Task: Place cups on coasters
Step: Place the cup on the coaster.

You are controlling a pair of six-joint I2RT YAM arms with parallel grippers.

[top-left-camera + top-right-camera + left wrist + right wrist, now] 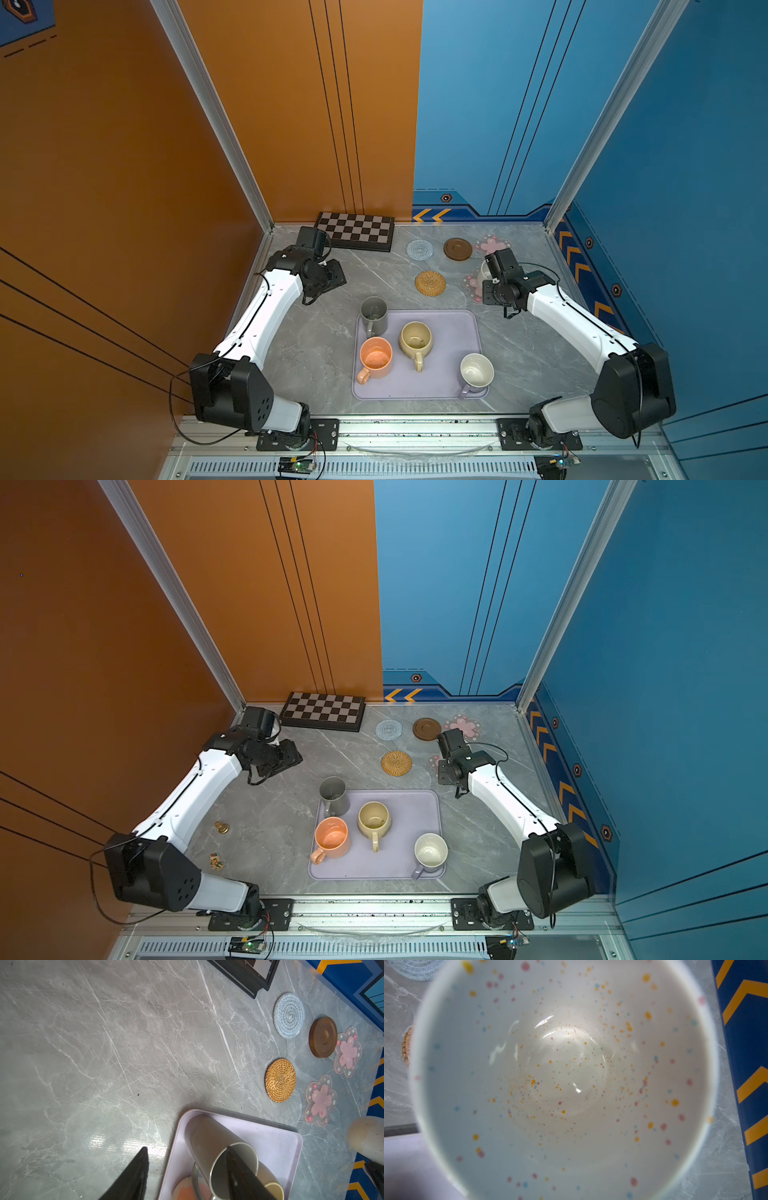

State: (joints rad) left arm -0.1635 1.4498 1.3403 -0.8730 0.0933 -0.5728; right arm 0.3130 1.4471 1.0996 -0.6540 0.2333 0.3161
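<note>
My right gripper (pixel 490 270) is shut on the speckled white cup (pixel 483 273), whose inside fills the right wrist view (pixel 560 1076); its fingers are hidden. The cup is by the nearer pink-flower coaster (pixel 471 286), which lies bare in the left wrist view (pixel 320 1101). The other coasters are bare: far pink flower (pixel 490 243), brown disc (pixel 457 249), blue spiral (pixel 419 250), rattan (pixel 430 283). Grey (pixel 374 316), orange (pixel 375 358), beige-yellow (pixel 415 338) and lavender-handled white cups stand on the lavender tray (pixel 451 328). My left gripper (pixel 186 1148) hangs open and empty, high beyond the tray's far left corner.
A chequered board (pixel 355 237) lies against the back wall behind the left gripper. Two small trinkets (pixel 221 827) (pixel 216 861) sit on the table near the left arm. The blue side wall (pixel 747 1064) is close to the right gripper.
</note>
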